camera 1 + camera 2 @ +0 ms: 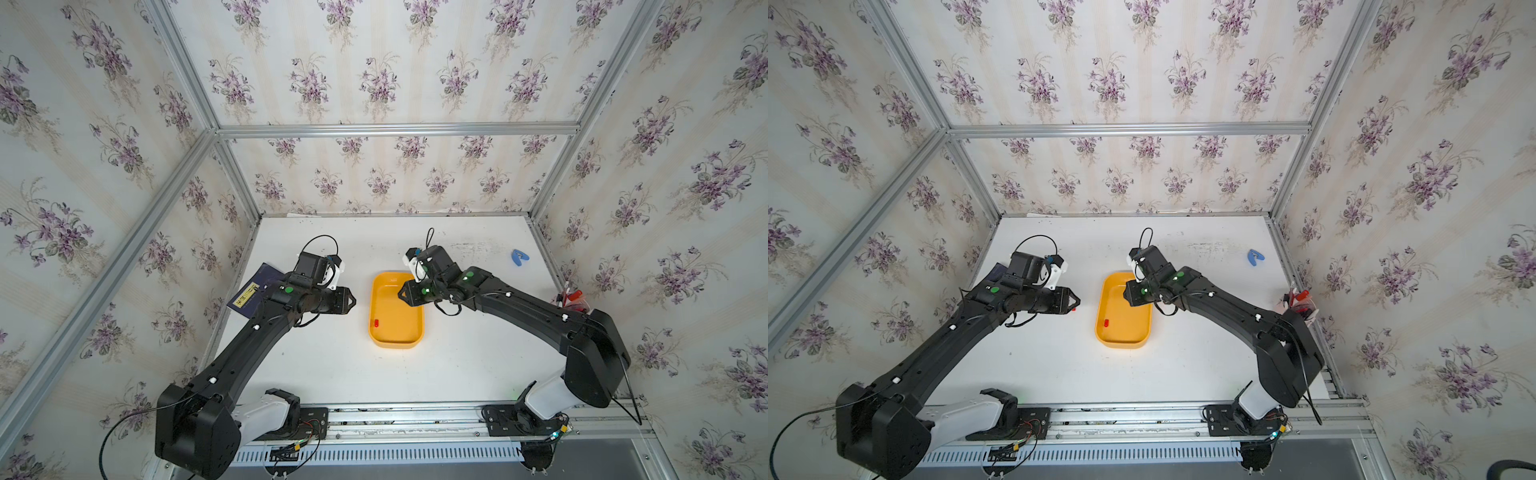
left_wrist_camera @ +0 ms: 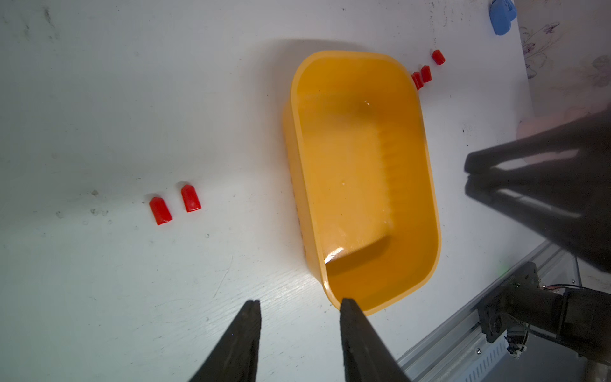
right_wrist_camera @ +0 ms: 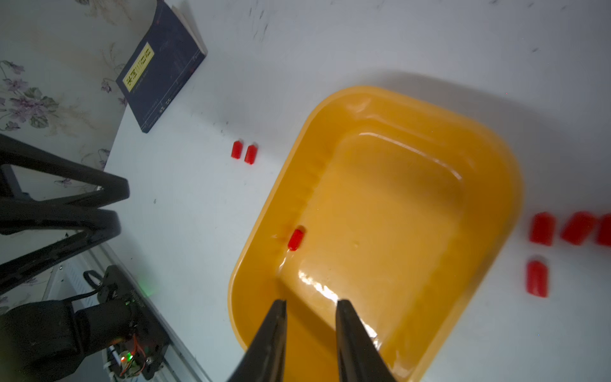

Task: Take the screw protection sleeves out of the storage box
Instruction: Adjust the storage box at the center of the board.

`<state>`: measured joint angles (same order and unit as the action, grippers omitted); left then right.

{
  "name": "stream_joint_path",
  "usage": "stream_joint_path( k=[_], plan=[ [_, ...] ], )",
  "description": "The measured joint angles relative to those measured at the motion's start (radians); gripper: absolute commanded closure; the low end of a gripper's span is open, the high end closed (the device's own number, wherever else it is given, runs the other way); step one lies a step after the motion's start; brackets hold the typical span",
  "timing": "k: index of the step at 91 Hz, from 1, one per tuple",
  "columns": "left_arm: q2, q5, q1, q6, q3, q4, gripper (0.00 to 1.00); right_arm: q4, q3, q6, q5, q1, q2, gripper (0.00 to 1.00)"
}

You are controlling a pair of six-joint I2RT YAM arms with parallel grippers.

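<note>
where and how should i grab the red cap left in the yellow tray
Come straight down from above onto the red cap. It lies on its side on the floor of the yellow tray, close along one long wall, so probably pinch its two ends, closing in line with that wall rather than across it.

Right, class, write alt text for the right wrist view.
One red sleeve lies inside the yellow-orange storage box; the right gripper hangs over it, jaws apart and empty. Six more sleeves lie outside it: two towards a dark booklet, four opposite.
</note>
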<state>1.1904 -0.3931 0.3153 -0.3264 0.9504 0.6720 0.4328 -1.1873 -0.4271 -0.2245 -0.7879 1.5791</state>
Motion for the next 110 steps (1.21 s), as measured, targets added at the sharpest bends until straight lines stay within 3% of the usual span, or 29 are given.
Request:
stream_joint_path(
  k=[17, 59, 76, 110],
  plan=[
    [-0.008, -0.023, 0.013, -0.046, -0.051, -0.040, 0.58, 0.020, -0.036, -0.070, -0.015, -0.076, 0.090, 0.68],
    [0.051, -0.042, 0.064, -0.106, -0.086, -0.081, 0.63, -0.011, -0.045, -0.150, -0.037, -0.115, 0.257, 0.68],
    [0.171, 0.018, 0.139, -0.143, -0.011, -0.082, 0.62, -0.011, -0.062, -0.152, 0.002, -0.102, 0.241, 0.68],
    [0.484, 0.162, 0.195, -0.189, 0.198, -0.019, 0.63, -0.010, -0.046, -0.130, 0.026, -0.036, 0.192, 0.67]
  ],
)
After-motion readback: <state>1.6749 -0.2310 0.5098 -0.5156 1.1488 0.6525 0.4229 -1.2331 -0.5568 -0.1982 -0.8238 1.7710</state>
